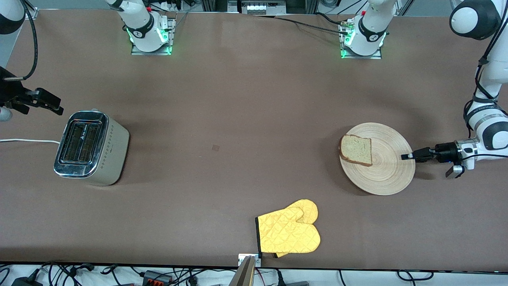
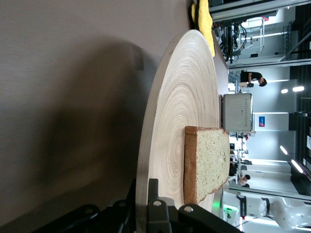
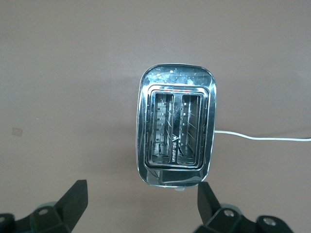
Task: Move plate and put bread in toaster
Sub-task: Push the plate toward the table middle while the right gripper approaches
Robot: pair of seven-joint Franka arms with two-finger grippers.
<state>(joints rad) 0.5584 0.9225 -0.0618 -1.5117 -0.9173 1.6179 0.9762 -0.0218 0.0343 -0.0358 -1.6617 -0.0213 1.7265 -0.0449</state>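
The wooden plate lies toward the left arm's end of the table. The bread rests on it, at the rim toward the table's middle. My left gripper is shut on the plate's rim at the side away from the bread. The left wrist view shows one finger on top of the plate and the other under it, with the bread just past them. The toaster stands toward the right arm's end. My right gripper hangs open and empty beside the toaster, whose two slots are empty.
A yellow oven mitt lies near the table's front edge, nearer to the camera than the plate. The toaster's white cord runs off the right arm's end of the table. The plate casts a wide shadow on the brown table.
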